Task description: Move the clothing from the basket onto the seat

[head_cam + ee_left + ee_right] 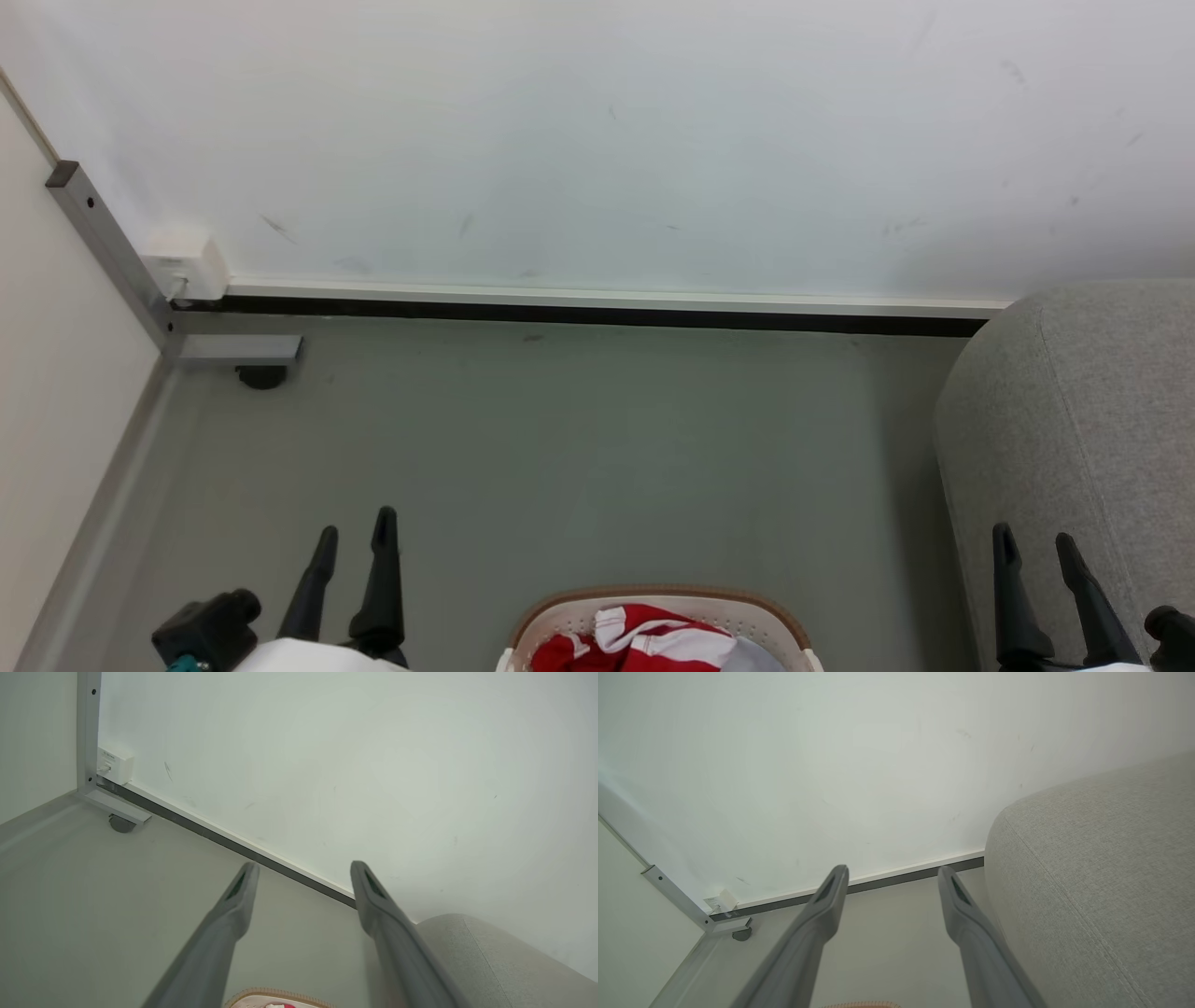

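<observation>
The red clothing (644, 639) with white patches lies in the cream basket (758, 611), which is cut off by the bottom edge of the head view. A sliver of the basket's brown rim (275, 994) and a speck of red also show low in the left wrist view. The grey seat (1074, 439) stands at the right, its rounded arm towards me. My left gripper (355, 535) hangs open over bare floor, left of the basket. My right gripper (1034, 543) is open too, in front of the seat's arm (1101, 868), with nothing between the fingers.
A white wall with a dark skirting strip (597, 313) closes the far side. A metal post with a foot (187, 347) and a small white wall box (187, 263) stand in the far left corner. Grey floor (579, 448) lies between the basket and the wall.
</observation>
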Controlling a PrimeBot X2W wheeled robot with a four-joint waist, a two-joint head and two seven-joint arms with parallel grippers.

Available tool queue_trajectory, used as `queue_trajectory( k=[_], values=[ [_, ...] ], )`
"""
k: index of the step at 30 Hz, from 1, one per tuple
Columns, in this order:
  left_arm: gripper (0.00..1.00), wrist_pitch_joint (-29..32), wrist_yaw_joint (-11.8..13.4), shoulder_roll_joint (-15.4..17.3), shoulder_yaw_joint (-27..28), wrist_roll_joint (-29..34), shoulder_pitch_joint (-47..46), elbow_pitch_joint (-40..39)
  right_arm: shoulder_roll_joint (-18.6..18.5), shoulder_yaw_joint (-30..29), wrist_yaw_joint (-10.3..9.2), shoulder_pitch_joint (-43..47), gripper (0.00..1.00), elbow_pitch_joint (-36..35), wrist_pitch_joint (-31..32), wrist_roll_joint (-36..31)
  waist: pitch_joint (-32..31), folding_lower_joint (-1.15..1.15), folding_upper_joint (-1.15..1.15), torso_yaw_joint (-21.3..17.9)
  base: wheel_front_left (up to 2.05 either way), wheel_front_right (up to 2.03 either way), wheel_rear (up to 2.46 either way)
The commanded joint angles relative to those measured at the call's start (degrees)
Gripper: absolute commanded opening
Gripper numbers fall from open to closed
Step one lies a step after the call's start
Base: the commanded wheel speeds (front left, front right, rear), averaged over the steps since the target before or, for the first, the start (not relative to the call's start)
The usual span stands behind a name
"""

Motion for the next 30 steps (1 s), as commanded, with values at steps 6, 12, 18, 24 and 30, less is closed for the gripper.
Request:
queue_trajectory(
  k=[6, 12, 18, 24, 30],
  values=[
    [1.0, -1.3, 0.6, 0.7, -0.3, 5.6, 0.2, -0.9, -0.6, -0.4, -0.07, 0.1, 1.0, 0.2, -1.4, -4.3, 0.2, -0.01, 0.0, -0.1, 0.0, 0.0, 0.0],
    [1.0, -2.3, 1.3, 1.1, -0.6, 9.4, 0.6, -0.4, -0.7, -0.4, -0.07, 0.2, 1.0, 1.3, -2.2, -6.9, 0.2, -0.01, 0.0, -0.1, 0.0, 0.0, 0.0],
    [1.0, -3.0, 1.6, 1.4, -1.0, 12.7, 1.2, -0.1, -0.7, -0.1, -0.08, 0.4, 1.0, 1.6, -3.1, -10.0, 0.2, -0.01, 0.0, -0.2, 0.0, 0.0, 0.0],
    [1.0, -3.7, 2.0, 1.5, -1.2, 15.8, 1.3, 0.2, -0.7, 0.8, -0.09, 0.8, 1.0, 1.6, -3.8, -12.2, 0.2, -0.01, 0.0, -0.2, 0.0, 0.0, 0.0],
    [1.0, -4.6, 2.3, 1.5, -1.5, 18.7, 1.7, 0.3, -0.7, 1.5, -0.09, 1.2, 1.0, 1.7, -4.6, -14.3, 0.1, -0.01, 0.0, -0.4, 0.0, 0.0, 0.0]
  ],
)
